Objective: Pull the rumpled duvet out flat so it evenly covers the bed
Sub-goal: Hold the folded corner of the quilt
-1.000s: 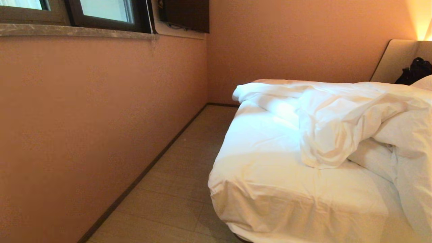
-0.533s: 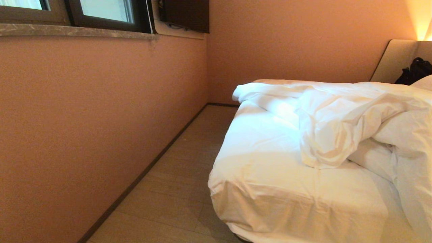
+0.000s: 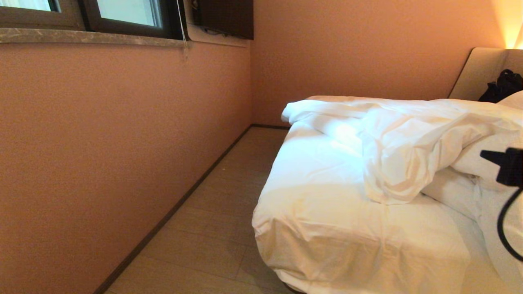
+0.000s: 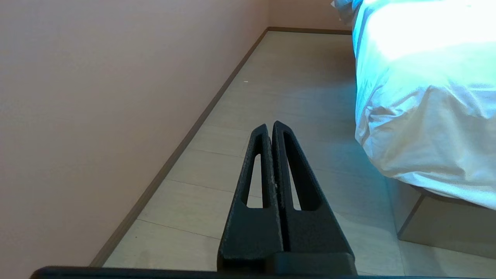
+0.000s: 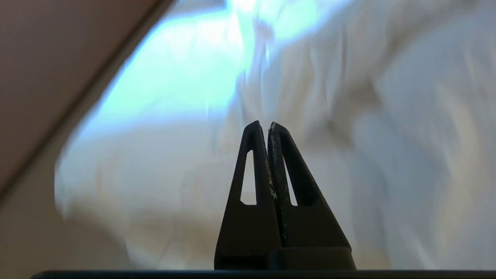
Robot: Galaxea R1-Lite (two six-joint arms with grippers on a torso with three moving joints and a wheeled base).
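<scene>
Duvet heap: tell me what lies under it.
Under the duvet, the bed shows bare white sheet at its near end. A white pillow-like bulge peeks out below the fold. Everything farther under is covered.

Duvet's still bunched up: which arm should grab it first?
Right, probably. The right gripper, jaws shut and empty, points at the rumpled duvet over the bed. The left gripper, also shut, aims along the floor beside the bed.

One bed [image 3: 347, 241] carries one rumpled duvet [image 3: 408, 143] and one pillow [image 3: 512, 100], with one headboard [image 3: 474, 73], one black bag [image 3: 502, 85], one window [image 3: 94, 14], and two grippers, left [image 4: 270, 124] and right [image 5: 263, 124].
</scene>
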